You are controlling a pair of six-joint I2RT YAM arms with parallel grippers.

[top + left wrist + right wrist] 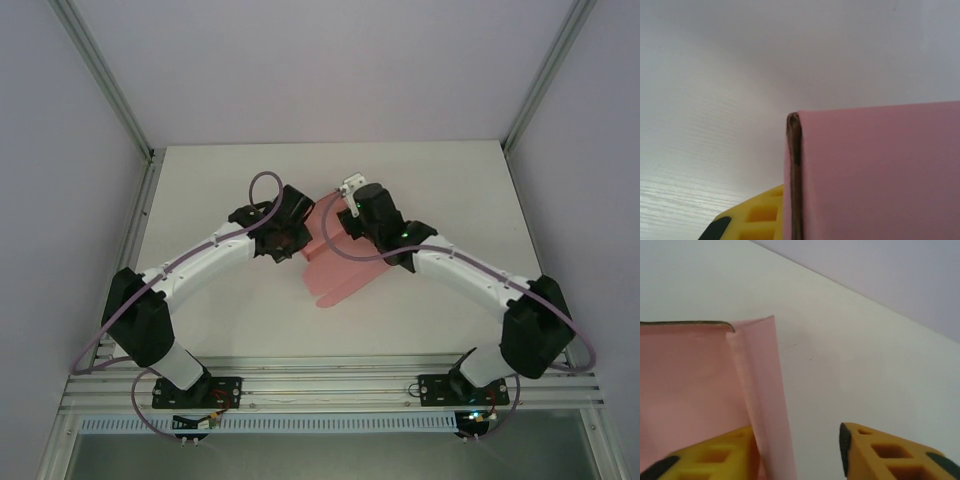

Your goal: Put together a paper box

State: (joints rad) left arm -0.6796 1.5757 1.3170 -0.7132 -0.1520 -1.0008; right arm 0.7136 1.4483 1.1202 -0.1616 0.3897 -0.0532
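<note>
Nearest the arm bases, in the lower centre of the top view, the paper box [338,275] still spreads its rounded flaps in the air above the white table [200,190], so that end looks unfolded. Just beyond, both arms meet over the sheet. The right gripper [796,452] has its jaws wide apart, with a narrow pink flap rising between the fingers close against the left-hand one at the lower left of its wrist view. For the left gripper [288,238], only one yellow finger [756,220] shows, at the bottom of its wrist view beside a creased edge of a pink panel that covers the lower right; I cannot tell whether it pinches. Some folding appears begun at the far end, but no closed box exists: by my estimate most walls and tabs remain.
</note>
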